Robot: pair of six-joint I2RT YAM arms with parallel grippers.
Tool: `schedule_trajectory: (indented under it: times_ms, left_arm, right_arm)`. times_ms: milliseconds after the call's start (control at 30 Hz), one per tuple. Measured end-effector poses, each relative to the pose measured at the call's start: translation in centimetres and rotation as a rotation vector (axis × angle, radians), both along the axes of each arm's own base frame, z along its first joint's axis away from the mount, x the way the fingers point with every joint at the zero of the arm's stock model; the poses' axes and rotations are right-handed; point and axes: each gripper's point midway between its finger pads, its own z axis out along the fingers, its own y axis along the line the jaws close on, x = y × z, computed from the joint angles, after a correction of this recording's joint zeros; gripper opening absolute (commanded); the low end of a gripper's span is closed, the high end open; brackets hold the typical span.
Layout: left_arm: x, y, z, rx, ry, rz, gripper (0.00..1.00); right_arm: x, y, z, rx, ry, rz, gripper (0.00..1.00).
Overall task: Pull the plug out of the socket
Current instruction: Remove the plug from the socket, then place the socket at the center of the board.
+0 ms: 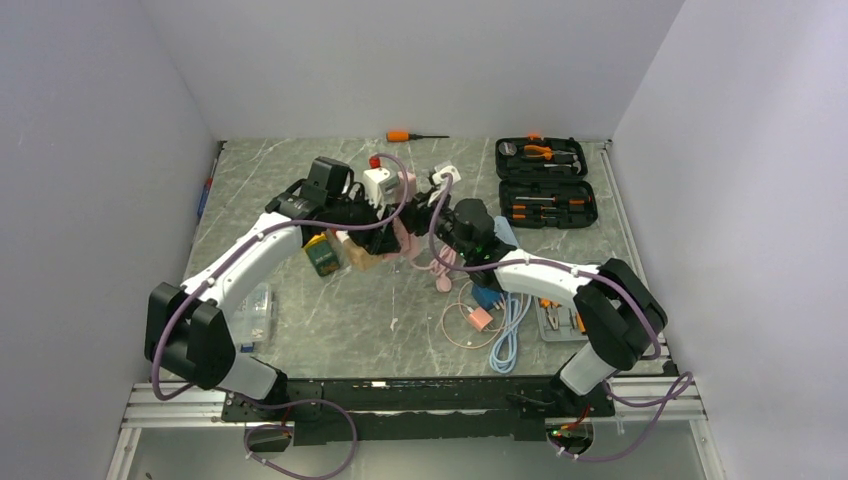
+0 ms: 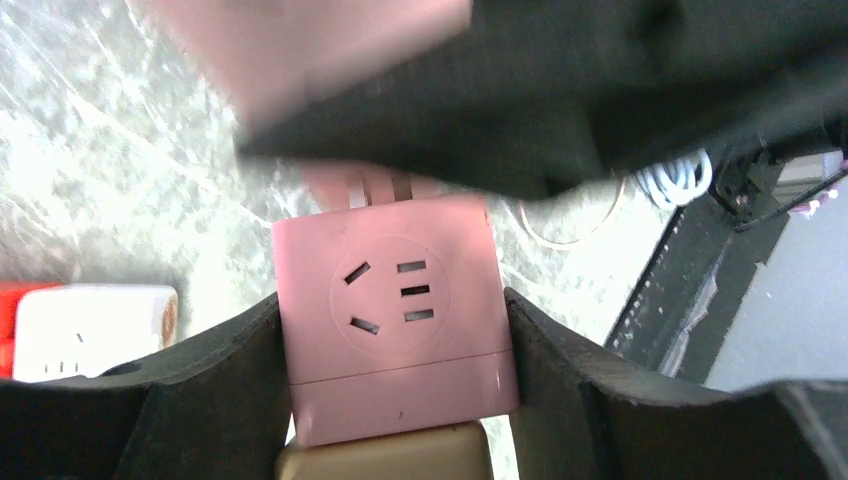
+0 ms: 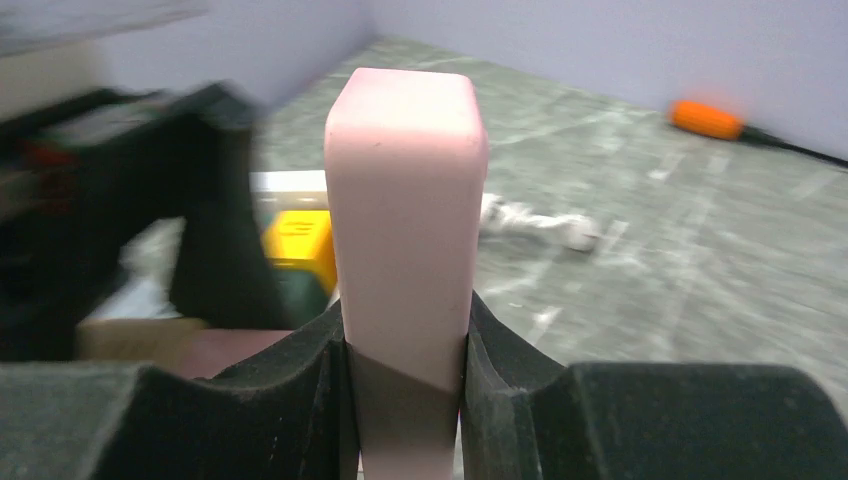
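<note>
The grey marbled bench (image 1: 380,320) carries an orange-handled screwdriver (image 1: 412,135) at its far edge and an open black tool case (image 1: 546,183) at far right. A clear plastic box (image 1: 255,315) lies near left. A looped thin pink cable (image 1: 462,335) and a coiled pale blue cable (image 1: 512,340) lie near the middle.

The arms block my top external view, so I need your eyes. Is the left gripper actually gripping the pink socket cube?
Observer: Yes. The left wrist view shows the left gripper pressing both sides of the pink socket cube.
Operator: And the right one?
Observer: The right gripper is clamped on the pink power strip, which stands upright between its fingers.
Operator: Other outlets occupied?
Observer: The cube face toward the left wrist camera has empty slots.
</note>
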Motion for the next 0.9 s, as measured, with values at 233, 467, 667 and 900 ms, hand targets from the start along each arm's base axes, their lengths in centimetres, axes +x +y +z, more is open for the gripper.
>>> schedule_trajectory:
  times_ms: [233, 467, 667, 900]
  left_arm:
    - [-2.2, 1.9, 1.1, 0.012, 0.045, 0.018, 0.0]
    - [-2.9, 2.1, 1.3, 0.011, 0.063, 0.012, 0.0]
    - [-3.4, 2.4, 0.7, 0.048, 0.081, 0.019, 0.0]
    - [-3.7, 2.5, 0.3, 0.108, 0.016, -0.017, 0.0]
  right_arm:
    - [5.7, -9.1, -5.5, -0.144, 0.081, -0.304, 0.0]
    - [5.3, -9.5, -8.5, -0.242, 0.132, -0.321, 0.0]
    - [8.9, -6.6, -10.8, -0.305, 0.244, -0.305, 0.01]
    - [12.6, -4.7, -14.8, -0.358, 0.392, -0.313, 0.28]
